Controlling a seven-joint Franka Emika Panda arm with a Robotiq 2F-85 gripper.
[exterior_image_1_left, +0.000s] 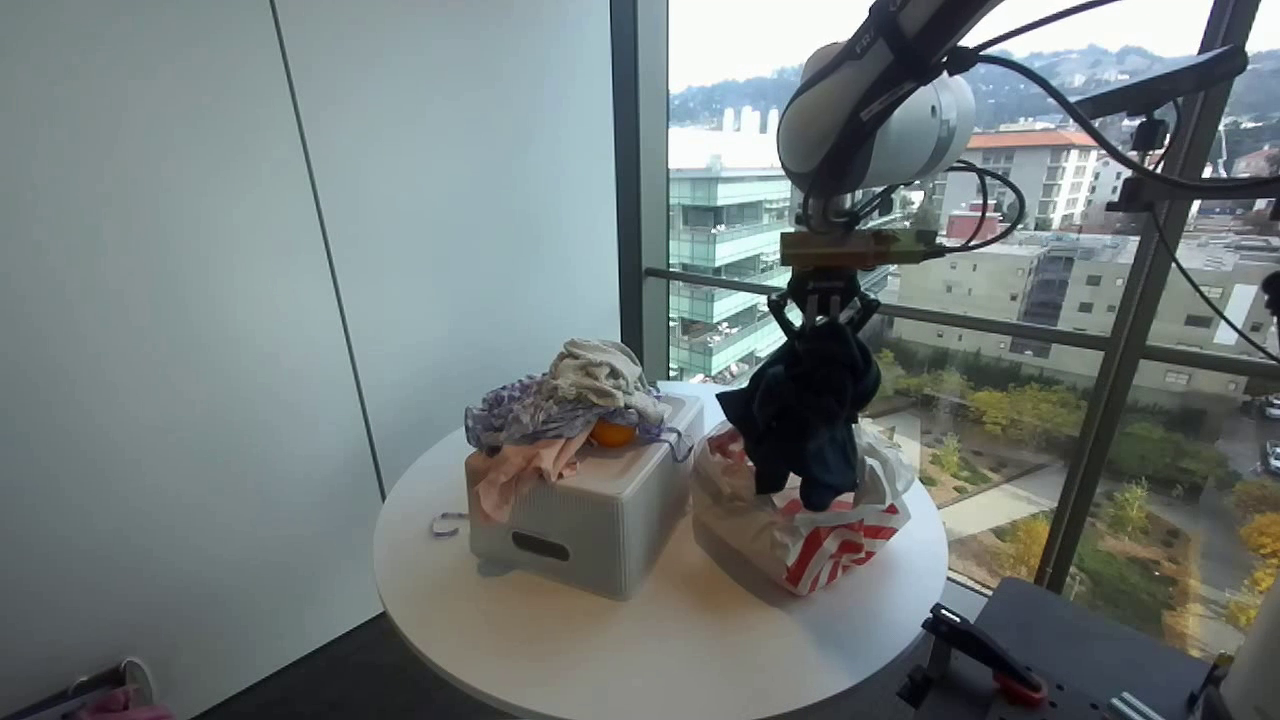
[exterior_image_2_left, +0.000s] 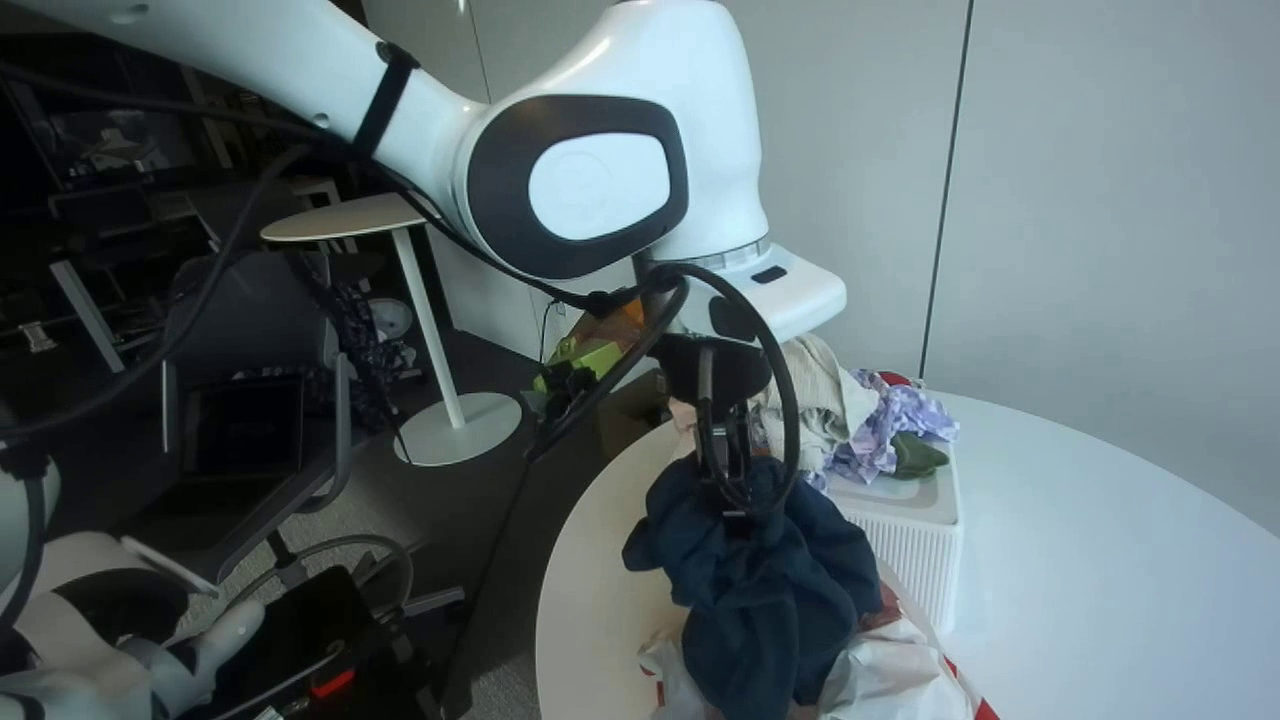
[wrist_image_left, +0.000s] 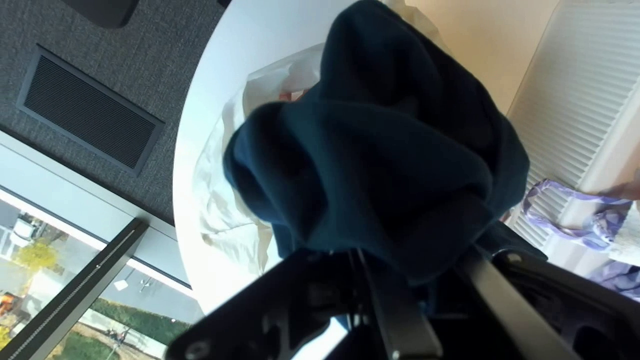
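Your tool (exterior_image_1_left: 828, 318) has that dark cloth (exterior_image_1_left: 808, 405) pinched, probably mid-bunch, so it just droops over the bag (exterior_image_1_left: 792, 543) on the worktop (exterior_image_1_left: 610, 660).

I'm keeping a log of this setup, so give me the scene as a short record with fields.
gripper: shut on the dark cloth
dark cloth: bunched, hanging over the bag; contact with it unclear
bag: white with red stripes, on the table, beside the box
box: pale, ribbed
on box: cream cloth, purple cloth, pink cloth draped over an edge, round orange thing
table: round, white
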